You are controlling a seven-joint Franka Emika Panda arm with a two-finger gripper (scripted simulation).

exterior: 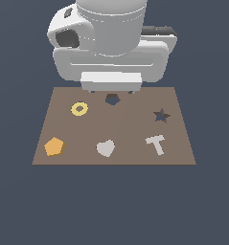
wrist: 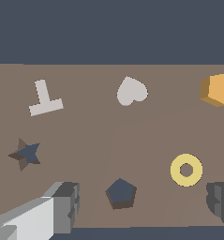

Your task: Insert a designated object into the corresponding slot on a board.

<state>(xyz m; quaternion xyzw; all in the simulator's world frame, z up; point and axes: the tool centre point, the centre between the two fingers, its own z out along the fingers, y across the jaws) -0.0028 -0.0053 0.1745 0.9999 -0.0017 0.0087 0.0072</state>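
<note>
Gripper (wrist: 142,206) fingers astride pentagon slot (wrist: 121,192), wrist view only; hidden outside

On my board (exterior: 183,143): pentagon block (exterior: 54,146) near corner, exterior view's left; heart (exterior: 106,148) mid, T piece (exterior: 156,144) right. Farther row: ring (exterior: 79,108) left, pentagon slot (exterior: 112,99) mid, star cutout (exterior: 161,115) right.

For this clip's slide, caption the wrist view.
Open gripper above pentagon slot; orange block lies apart on the board.
</note>
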